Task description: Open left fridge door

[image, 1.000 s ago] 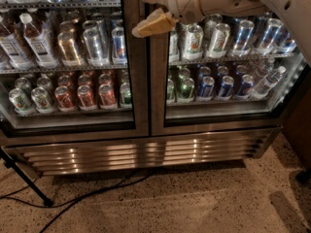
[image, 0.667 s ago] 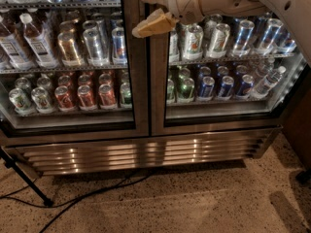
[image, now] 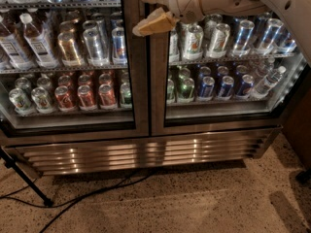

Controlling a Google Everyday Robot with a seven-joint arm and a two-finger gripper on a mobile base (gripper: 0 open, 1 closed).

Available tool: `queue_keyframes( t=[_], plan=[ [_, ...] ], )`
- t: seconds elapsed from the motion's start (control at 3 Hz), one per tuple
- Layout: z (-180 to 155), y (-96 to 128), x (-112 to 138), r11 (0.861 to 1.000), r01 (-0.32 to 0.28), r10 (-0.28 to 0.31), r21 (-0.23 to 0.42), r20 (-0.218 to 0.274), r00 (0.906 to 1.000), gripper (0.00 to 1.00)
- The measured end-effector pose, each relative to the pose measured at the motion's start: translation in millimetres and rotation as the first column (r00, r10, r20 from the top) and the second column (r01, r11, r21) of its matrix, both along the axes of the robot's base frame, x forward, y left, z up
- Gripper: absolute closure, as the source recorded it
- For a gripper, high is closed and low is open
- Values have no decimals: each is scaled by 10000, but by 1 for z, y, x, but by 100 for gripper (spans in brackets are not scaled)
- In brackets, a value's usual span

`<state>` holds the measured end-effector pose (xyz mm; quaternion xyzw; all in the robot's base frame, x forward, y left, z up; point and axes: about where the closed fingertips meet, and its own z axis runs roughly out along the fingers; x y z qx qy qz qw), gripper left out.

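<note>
The left fridge door (image: 73, 62) is a glass pane in a brushed steel frame, with its handle strip (image: 137, 57) along its right edge at the centre of the fridge. It stands closed, flush with the right door (image: 228, 57). My gripper (image: 144, 9) reaches in from the upper right on a white arm. Its two tan fingers (image: 154, 22) are spread apart, one above the other, in front of the centre seam near the top of the handle strip. Nothing is between them.
Shelves behind both doors hold several cans and bottles (image: 82, 42). A steel grille (image: 141, 152) runs along the fridge's base. A black stand leg (image: 29, 186) and cables (image: 97, 191) lie on the speckled floor at the lower left. A dark cabinet side (image: 299, 115) stands at the right.
</note>
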<state>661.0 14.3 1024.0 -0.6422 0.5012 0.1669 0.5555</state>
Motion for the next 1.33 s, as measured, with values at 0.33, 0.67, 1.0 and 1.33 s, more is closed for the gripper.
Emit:
queue_keyframes(
  t=[0.33,0.67,1.0,1.33],
  plan=[
    [1,1,1,10000,39,-38,-68,144,9999,42],
    [1,-1,3,10000,32,-31,-69,146,9999,47],
    [-2,-1,3,9999,-135,137,-104,192,9997,66],
    [-2,-2,4,9996,-262,263,-51,195,9995,89]
  ],
)
